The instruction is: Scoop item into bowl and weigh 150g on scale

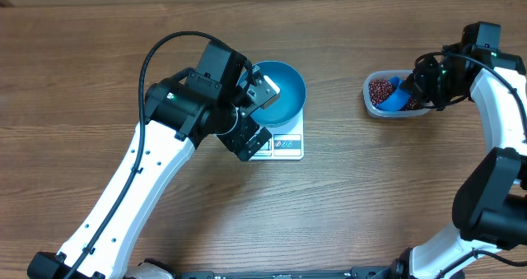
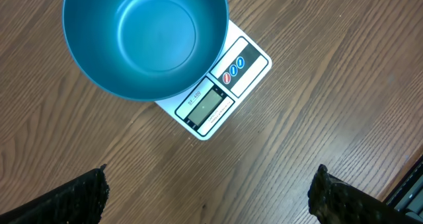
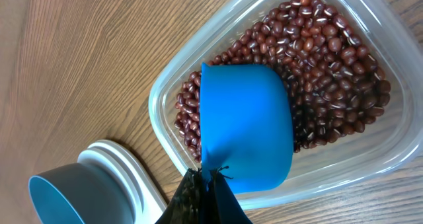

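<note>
The teal-blue bowl (image 1: pixel 280 94) (image 2: pixel 145 39) stands empty on the white scale (image 1: pixel 288 144) (image 2: pixel 228 85), whose display and buttons show beside it. My left gripper (image 1: pixel 258 116) (image 2: pixel 208 187) hovers above the edge of the scale, open, with nothing between its fingers. At the right, red-brown beans (image 1: pixel 380 88) (image 3: pixel 324 72) fill a clear tub (image 1: pixel 370 104) (image 3: pixel 165 112). My right gripper (image 1: pixel 414 87) (image 3: pixel 210 181) is shut on the handle of a blue scoop (image 1: pixel 394 96) (image 3: pixel 244 125). The scoop rests in the beans with its rounded back toward the wrist camera.
Bare wooden tabletop (image 1: pixel 346 205) lies between the scale and the tub and along the front. The teal-blue bowl on the white scale shows at the lower left of the right wrist view.
</note>
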### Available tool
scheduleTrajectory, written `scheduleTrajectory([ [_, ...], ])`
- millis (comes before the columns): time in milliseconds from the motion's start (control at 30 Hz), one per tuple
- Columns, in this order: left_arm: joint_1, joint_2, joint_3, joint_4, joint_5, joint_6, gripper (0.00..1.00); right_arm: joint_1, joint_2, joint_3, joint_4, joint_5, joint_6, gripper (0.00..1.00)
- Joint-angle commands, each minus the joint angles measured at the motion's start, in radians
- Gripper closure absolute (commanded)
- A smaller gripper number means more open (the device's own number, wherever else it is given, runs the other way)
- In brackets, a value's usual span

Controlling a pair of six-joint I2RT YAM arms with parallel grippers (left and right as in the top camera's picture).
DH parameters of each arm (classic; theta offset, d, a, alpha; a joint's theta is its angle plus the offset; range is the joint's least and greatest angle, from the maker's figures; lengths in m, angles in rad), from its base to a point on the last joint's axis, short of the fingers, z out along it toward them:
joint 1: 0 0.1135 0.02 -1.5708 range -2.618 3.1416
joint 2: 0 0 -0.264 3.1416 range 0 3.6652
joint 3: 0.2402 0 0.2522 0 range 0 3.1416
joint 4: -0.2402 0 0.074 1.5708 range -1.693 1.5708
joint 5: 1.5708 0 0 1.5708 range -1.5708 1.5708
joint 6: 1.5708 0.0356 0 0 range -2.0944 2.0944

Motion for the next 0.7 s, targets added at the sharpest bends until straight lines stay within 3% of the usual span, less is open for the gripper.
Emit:
scheduleTrajectory([
  [0, 0.005, 0.000, -0.002, -0.002, 0.015, 0.019, 0.01, -0.008, 0.006, -0.019, -0.024, -0.033, 0.005, 0.96],
  [667, 0.005, 0.000, -0.002, -0.002, 0.015, 0.019, 0.00, -0.069, 0.006, -0.019, -0.078, -0.047, -0.034, 0.96],
])
